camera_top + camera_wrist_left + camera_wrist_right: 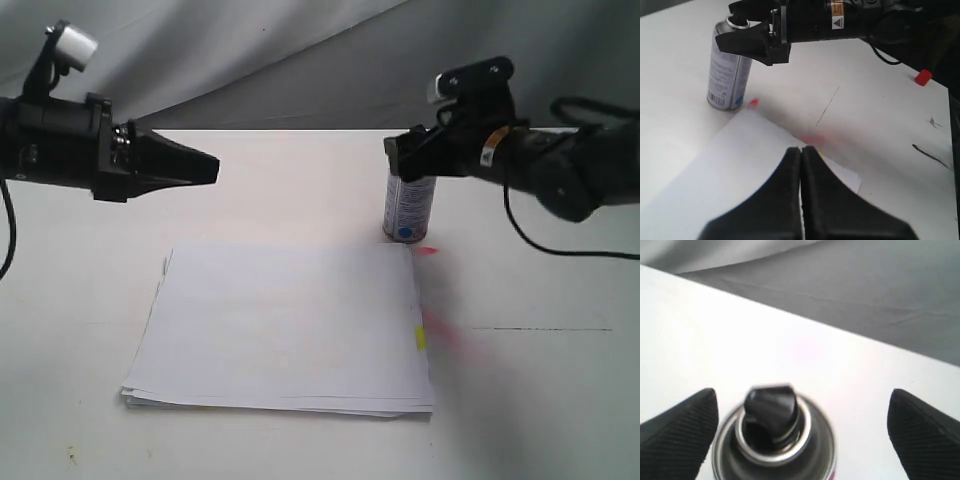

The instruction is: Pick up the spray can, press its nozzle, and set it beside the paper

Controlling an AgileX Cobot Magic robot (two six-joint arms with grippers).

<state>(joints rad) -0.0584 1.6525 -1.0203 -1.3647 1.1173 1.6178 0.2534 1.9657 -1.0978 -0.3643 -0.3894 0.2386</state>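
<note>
While the right gripper point(405, 160) hangs with its two black, cross-hatched fingers point(680, 435) spread wide on either side of the nozzle point(771, 405), gripping nothing, the spray can point(407, 210) stands upright beneath it on the white table point(300, 170), just beside the upper right corner of the paper point(290, 320) as the exterior view shows it. The nozzle is a small black plastic button seated in a bright metal ring; the can is a smooth silver cylinder with a printed label and a blue dot near its base. The paper is a flat white stack with uneven edges and a yellow tab point(421, 338). The left gripper point(801, 150), wedge-shaped and matt black, hovers with fingertips pressed together, empty. Creased grey cloth point(865, 285) hangs behind
</note>
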